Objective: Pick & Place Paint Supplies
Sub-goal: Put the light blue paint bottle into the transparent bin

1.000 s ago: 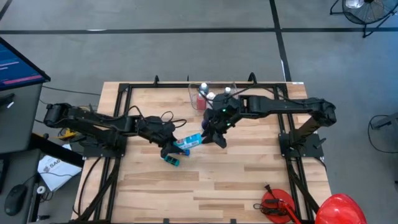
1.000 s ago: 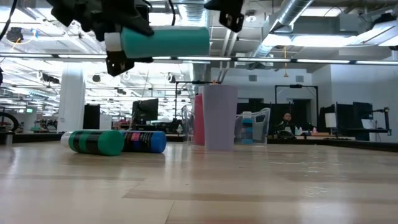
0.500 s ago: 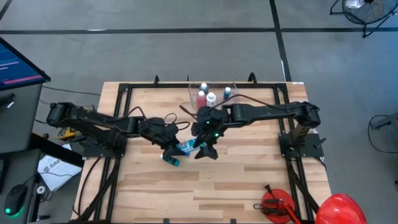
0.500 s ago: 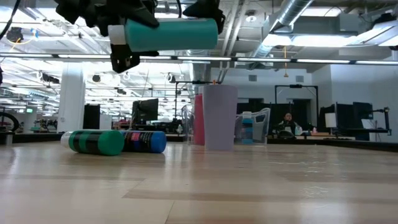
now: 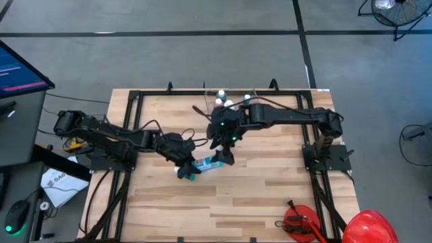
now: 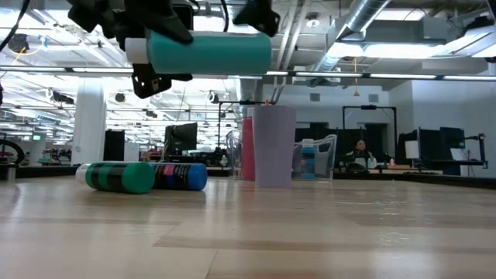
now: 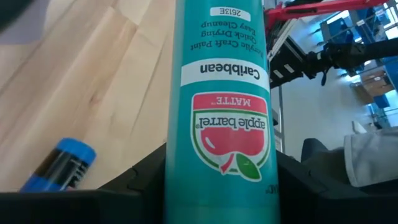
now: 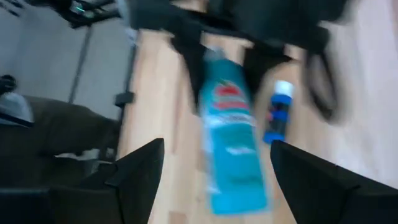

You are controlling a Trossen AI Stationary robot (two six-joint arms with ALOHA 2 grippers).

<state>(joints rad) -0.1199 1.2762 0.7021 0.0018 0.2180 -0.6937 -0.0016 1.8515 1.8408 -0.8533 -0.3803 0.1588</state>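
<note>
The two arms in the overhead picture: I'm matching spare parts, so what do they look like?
Both the left arm and the right arm are black and jointed, with thin black cables looping along them. A small green light glows near the right gripper. Its fingers are dark, flat and tapered.

Table (image 5: 270,189) was smooth pale wood planks; teal paint bottle (image 7: 221,112) looked like smooth plastic (shiny paper label).

We see two dark, near-black jointed arms, the left arm (image 5: 115,131) and the right arm (image 5: 290,116), each wrapped by loose black cables. A small green light glows near the right claw (image 5: 224,156); its fingers (image 8: 140,171) are matte black wedges.
</note>
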